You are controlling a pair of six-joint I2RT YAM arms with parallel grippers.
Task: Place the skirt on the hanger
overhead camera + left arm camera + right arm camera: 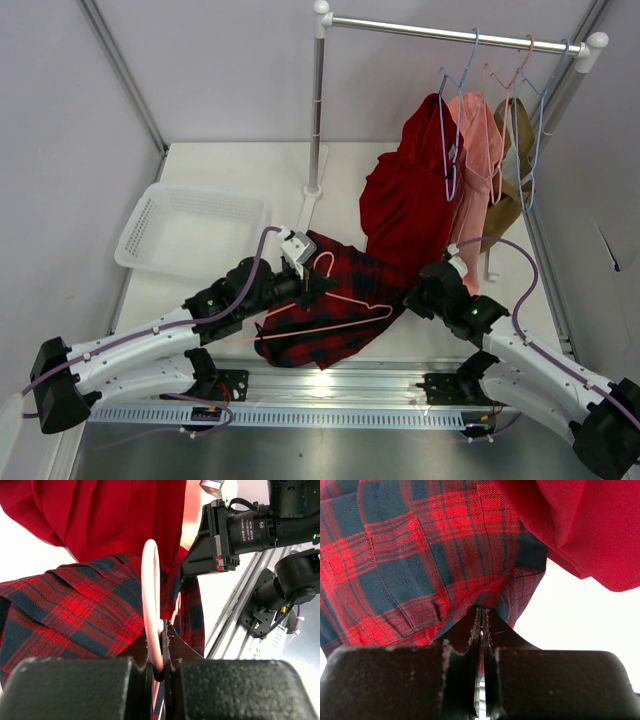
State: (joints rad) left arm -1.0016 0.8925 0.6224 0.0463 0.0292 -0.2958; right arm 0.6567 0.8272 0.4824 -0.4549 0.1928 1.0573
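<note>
The red-and-black plaid skirt (320,320) lies crumpled on the table between my arms. The pale-pink wire hanger (345,300) is held up above it, its hook toward the back. My left gripper (316,284) is shut on the hanger near the base of its hook; in the left wrist view (161,630) the pink wire (150,590) runs up out of the jaws over the skirt (75,610). My right gripper (412,296) is shut on the skirt's right edge. In the right wrist view (481,615) the plaid cloth (420,555) is pinched at the fingertips.
A plain red garment (410,200) hangs from the rack rail (455,35) and drapes onto the skirt's far edge. A salmon-pink garment (478,160) and blue hangers (535,120) hang beside it. The rack pole (317,110) stands behind. A white basket (138,225) sits back left.
</note>
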